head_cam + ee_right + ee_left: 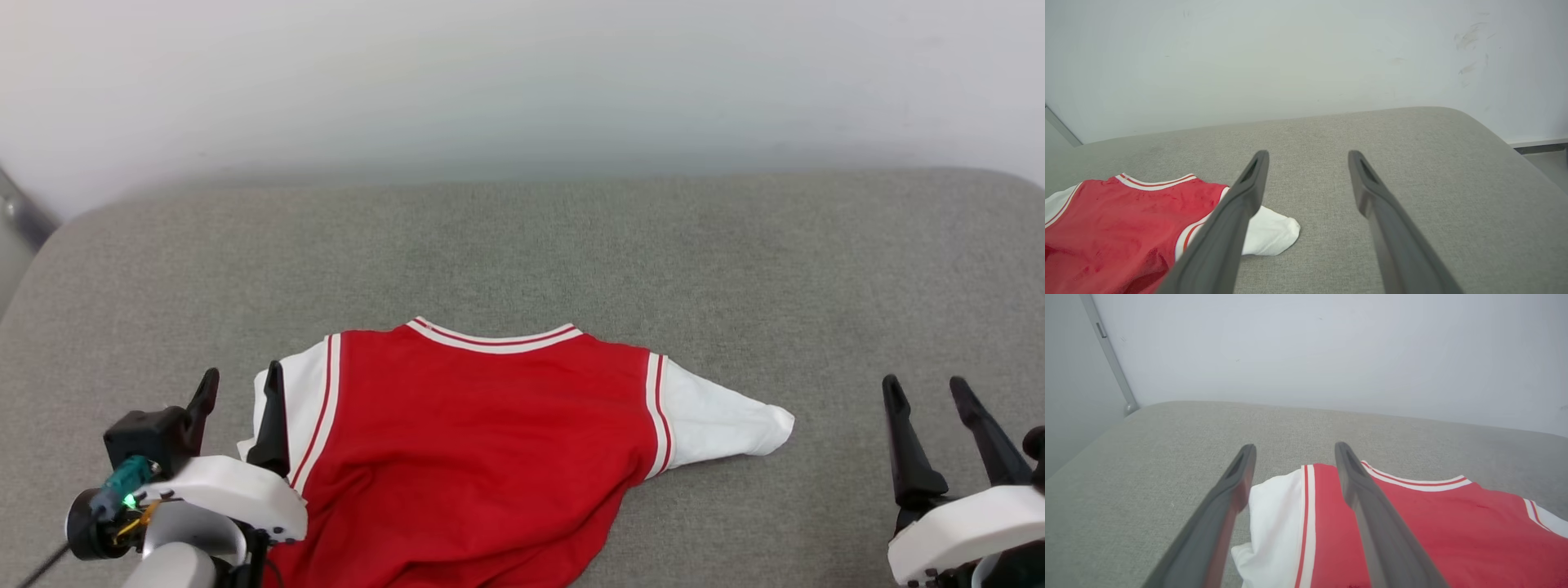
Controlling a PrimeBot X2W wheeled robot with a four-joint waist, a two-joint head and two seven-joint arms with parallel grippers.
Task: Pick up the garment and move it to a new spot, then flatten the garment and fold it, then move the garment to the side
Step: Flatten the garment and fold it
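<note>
Left gripper (242,374) sits nearest, low at my left, fingers spread wide over the bunched white sleeve of the garment (490,425), gripping nothing. Garment lies plain red side up on the grey cushion (571,245), collar away from me, hem rumpled, so I judge flattening unfinished. My right gripper (925,384) hovers well apart at right, fingers wide, empty, pointing ahead.

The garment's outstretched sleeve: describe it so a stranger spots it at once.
On the wide grey cushion lies a red garment. The sleeve is the white one on the robot's right, stretched flat to a point, whereas the other white sleeve sits bunched by the left claw.
</note>
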